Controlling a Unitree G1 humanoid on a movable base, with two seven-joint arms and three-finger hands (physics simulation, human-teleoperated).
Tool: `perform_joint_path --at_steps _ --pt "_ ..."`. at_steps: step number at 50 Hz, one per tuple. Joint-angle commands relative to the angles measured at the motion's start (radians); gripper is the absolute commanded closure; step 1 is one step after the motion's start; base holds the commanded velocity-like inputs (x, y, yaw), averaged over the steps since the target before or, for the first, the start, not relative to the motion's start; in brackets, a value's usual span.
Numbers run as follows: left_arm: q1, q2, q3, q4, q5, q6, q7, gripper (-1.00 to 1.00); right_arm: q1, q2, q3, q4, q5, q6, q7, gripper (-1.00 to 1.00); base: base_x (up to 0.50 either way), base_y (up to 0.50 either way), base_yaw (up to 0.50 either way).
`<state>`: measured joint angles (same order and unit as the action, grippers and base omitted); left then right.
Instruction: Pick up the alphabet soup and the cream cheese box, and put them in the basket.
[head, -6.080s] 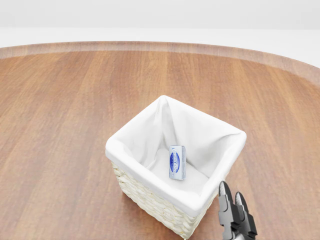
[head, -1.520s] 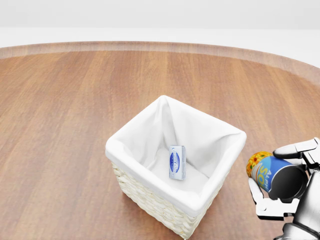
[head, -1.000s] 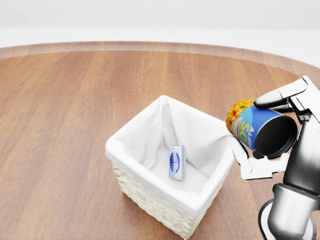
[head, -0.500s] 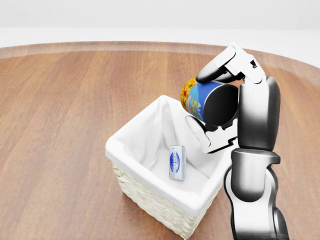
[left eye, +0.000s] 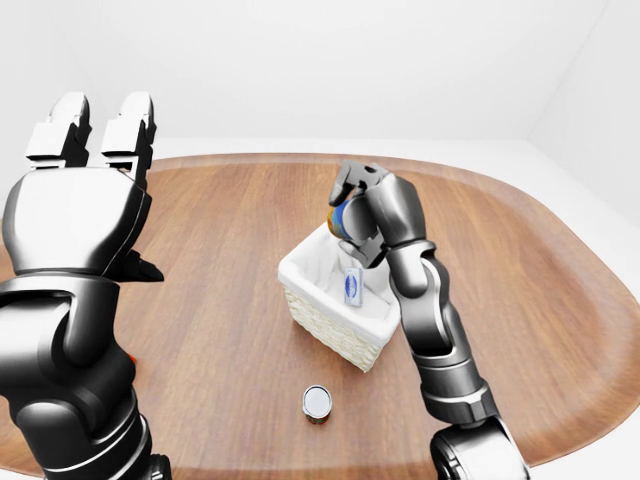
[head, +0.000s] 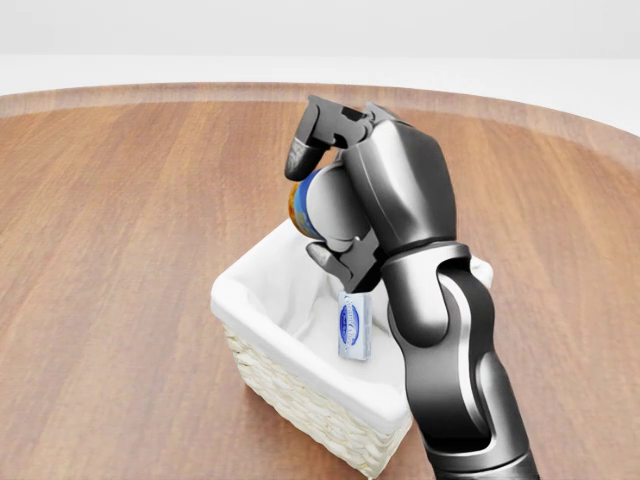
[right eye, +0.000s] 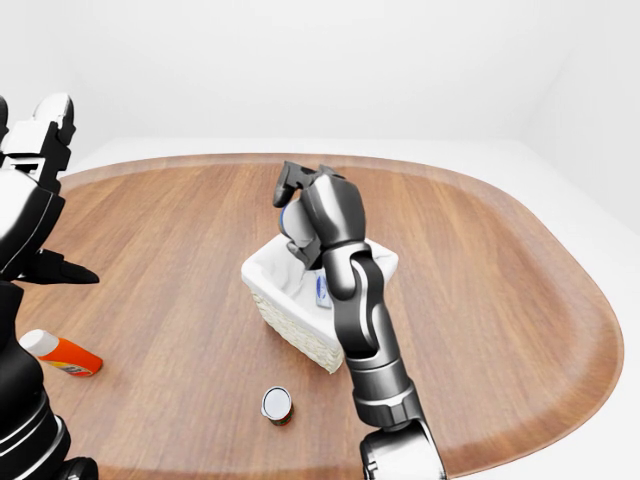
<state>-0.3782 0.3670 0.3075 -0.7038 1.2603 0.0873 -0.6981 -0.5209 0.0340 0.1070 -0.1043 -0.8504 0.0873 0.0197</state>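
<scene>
My right hand (head: 314, 200) is shut on the alphabet soup can (head: 303, 203), a blue and orange tin lying on its side in the fingers. It hangs over the top edge of the white-lined wicker basket (head: 262, 316), mostly hidden behind the dark back of the hand. The cream cheese box (head: 354, 325), small and blue-white, leans inside the basket on the liner, just below my right thumb. My left hand (left eye: 95, 128) is raised at the left of the left-eye view with its fingers straight up, open and holding nothing.
A small can (left eye: 317, 402) stands on the round wooden table (left eye: 520, 300) below the basket. An orange bottle (right eye: 60, 353) lies at the left of the right-eye view. My right forearm (head: 450, 360) crosses the basket's right side.
My right hand has carried the soup can up and to the left, from beside the basket's right edge to above its opening. The cream cheese box and the basket have not moved.
</scene>
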Motion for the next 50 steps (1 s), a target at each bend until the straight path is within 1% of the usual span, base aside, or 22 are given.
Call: perform_joint_path --at_steps 1,2,4,12,17,23,24,27,32,34,38,40,44,50 --pt "0.005 -0.004 -0.001 0.007 -0.001 0.000 0.000 -1.00 -0.083 -0.015 -0.008 0.072 -0.116 0.000 0.200 1.00 0.00 0.00 0.00" --pt "-0.001 -0.001 -0.001 0.005 0.004 0.000 0.000 -1.00 -0.094 -0.023 -0.011 0.086 -0.122 0.000 0.231 1.00 0.00 0.00 0.00" --pt "0.003 -0.003 -0.001 0.004 0.003 0.000 0.000 -1.00 -0.103 -0.032 -0.003 0.101 -0.152 0.000 0.259 1.00 0.00 0.00 0.00" --pt "-0.001 -0.001 -0.001 0.006 0.005 0.000 0.000 -1.00 -0.157 -0.033 -0.028 0.152 -0.175 0.000 0.297 1.00 0.00 0.00 0.00" --pt "-0.006 0.002 0.001 0.004 0.005 0.000 0.000 -1.00 -0.138 -0.053 -0.013 0.156 -0.242 0.000 0.366 1.00 0.00 0.00 0.00" --pt "-0.006 0.003 0.000 0.003 0.003 0.000 0.000 -1.00 -0.162 -0.063 -0.034 0.157 -0.275 0.000 0.431 1.00 0.00 0.00 0.00" --pt "-0.007 0.004 0.001 0.000 0.006 0.000 0.000 -1.00 -0.170 -0.065 -0.036 0.150 -0.276 0.000 0.457 1.00 0.00 0.00 0.00" --pt "-0.004 0.002 0.001 0.003 0.002 0.000 0.000 -1.00 -0.175 -0.074 -0.041 0.166 -0.282 0.000 0.480 1.00 0.00 0.00 0.00" --pt "-0.005 0.004 0.001 0.002 0.002 0.000 0.000 -1.00 -0.199 -0.080 -0.058 0.213 -0.252 0.000 0.487 1.00 0.00 0.00 0.00" --pt "-0.003 0.004 0.001 0.000 0.003 0.000 0.000 -1.00 -0.229 -0.082 -0.069 0.216 -0.222 0.000 0.522 1.00 0.00 0.00 0.00" --pt "-0.004 0.003 0.002 0.001 0.004 0.000 0.000 -1.00 -0.250 -0.092 -0.068 0.244 -0.196 0.000 0.532 1.00 0.00 0.00 0.00" --pt "-0.004 0.003 0.002 0.002 0.002 0.000 0.000 -1.00 -0.239 -0.094 -0.059 0.248 -0.185 0.000 0.549 1.00 0.00 0.00 0.00" --pt "-0.003 0.003 0.003 -0.001 0.001 0.000 0.000 -1.00 -0.224 -0.089 -0.055 0.256 -0.162 0.000 0.548 1.00 0.00 0.00 0.00" --pt "0.000 0.002 0.003 0.001 -0.001 0.000 0.000 -1.00 -0.210 -0.088 -0.041 0.267 -0.180 0.000 0.563 1.00 0.00 0.00 0.00"
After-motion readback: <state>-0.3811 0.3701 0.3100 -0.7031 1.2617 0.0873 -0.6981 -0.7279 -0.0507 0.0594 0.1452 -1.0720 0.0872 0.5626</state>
